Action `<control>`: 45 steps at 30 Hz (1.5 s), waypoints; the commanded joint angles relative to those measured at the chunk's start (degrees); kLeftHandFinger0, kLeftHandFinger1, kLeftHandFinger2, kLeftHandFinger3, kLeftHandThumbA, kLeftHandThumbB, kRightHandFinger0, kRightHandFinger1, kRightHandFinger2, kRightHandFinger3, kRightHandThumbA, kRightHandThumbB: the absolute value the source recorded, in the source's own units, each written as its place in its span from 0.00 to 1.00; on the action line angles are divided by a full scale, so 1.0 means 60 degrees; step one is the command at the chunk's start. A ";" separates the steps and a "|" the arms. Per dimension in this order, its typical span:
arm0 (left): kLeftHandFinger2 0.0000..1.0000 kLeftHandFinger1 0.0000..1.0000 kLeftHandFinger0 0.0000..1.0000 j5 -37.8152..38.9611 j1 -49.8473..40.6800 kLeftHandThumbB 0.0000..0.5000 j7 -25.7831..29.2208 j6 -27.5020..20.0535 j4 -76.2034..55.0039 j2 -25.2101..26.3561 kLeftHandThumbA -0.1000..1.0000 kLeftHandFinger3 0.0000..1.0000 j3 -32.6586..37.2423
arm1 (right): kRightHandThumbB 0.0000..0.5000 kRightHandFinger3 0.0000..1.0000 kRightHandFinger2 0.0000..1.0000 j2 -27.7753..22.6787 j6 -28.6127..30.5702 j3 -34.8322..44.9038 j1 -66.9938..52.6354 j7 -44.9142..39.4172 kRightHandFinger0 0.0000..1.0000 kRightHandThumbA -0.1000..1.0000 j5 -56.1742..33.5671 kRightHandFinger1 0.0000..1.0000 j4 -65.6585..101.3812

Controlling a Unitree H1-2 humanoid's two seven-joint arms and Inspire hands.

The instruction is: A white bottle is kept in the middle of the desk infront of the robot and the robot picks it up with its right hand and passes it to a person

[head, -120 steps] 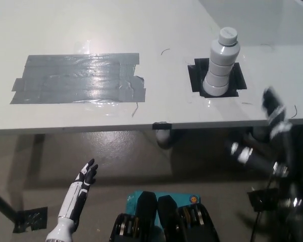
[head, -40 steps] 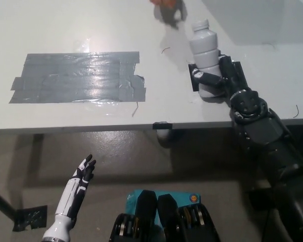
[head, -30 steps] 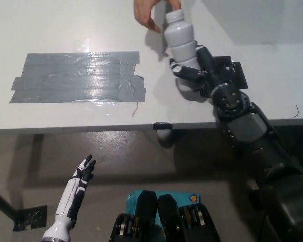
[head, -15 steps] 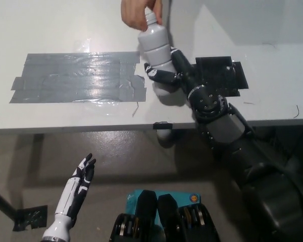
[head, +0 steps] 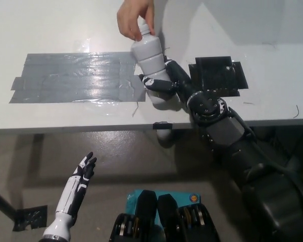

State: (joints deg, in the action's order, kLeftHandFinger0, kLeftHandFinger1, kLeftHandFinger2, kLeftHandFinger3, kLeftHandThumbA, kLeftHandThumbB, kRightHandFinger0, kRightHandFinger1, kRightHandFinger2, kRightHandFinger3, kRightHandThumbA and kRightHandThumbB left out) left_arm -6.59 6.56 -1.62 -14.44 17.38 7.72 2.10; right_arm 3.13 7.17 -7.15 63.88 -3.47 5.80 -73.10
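Handover | right hand (head: 164,85) wraps white bottle (head: 150,63) low, neck tilted toward person's hand (head: 135,17) on cap | left hand (head: 83,174) idle, open, below tabletop (head: 65,30)

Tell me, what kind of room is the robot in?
Probably a robot test lab, not a home. A plain white desk carries a grey duct-tape patch and a black tape square as markers, and the right hand passes a white bottle to a person's hand.
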 commanded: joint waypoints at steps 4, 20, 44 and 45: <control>1.00 1.00 1.00 -0.0052 0.0111 0.27 -0.0042 0.0020 -0.0229 0.0164 0.97 1.00 -0.0015 | 1.00 1.00 1.00 -0.0064 -0.0067 -0.0131 0.0257 -0.0277 1.00 0.79 0.0111 1.00 0.0853; 1.00 1.00 1.00 -0.0006 0.0056 0.31 -0.0016 -0.0026 -0.0210 0.0170 0.91 1.00 -0.0047 | 0.96 1.00 1.00 -0.1159 -0.1559 0.0324 -0.2783 -0.0704 1.00 0.83 -0.0259 1.00 0.8067; 1.00 1.00 1.00 -0.0294 0.0418 0.17 0.0183 -0.0222 0.0381 0.0276 0.86 1.00 -0.0043 | 0.49 1.00 1.00 -0.1704 -0.0335 0.0650 -0.8880 -0.1138 1.00 0.95 -0.2226 1.00 1.3447; 1.00 1.00 1.00 -0.0284 0.0429 0.18 0.0185 -0.0237 0.0405 0.0267 0.86 1.00 -0.0046 | 0.45 1.00 1.00 -0.1486 -0.0301 0.0715 -0.8942 -0.1079 1.00 0.94 -0.2359 1.00 1.3070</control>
State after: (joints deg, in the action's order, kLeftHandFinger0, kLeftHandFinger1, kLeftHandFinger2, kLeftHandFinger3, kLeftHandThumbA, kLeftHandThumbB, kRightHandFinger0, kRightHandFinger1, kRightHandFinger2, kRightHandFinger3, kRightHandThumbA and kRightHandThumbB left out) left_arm -7.01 7.21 -1.55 -14.35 20.30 8.16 2.15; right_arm -8.92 0.24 -4.64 11.71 -9.25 -1.31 4.57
